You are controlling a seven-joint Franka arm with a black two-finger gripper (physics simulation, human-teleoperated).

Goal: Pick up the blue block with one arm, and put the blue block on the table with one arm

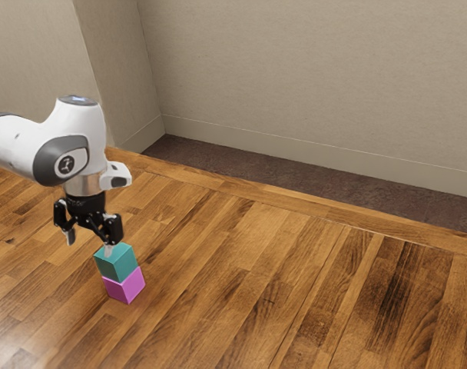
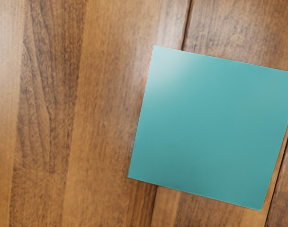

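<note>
In the exterior view my gripper [image 1: 89,244] points down with its two fingers wide apart and nothing between them. The blue block [image 1: 117,264], teal in colour, rests on top of a pink block [image 1: 126,285]. One fingertip overlaps the blue block's top in that view, while the other hangs off toward the exterior view's left; whether that tip touches the block I cannot tell. From the wrist camera, the flat top of the blue block [image 2: 212,127] looks large and slightly turned, and it hides the pink block.
Both blocks stand on a brown wood-plank table [image 1: 241,284]. Beyond its far edge are a dark floor strip [image 1: 295,184] and a beige wall [image 1: 310,77].
</note>
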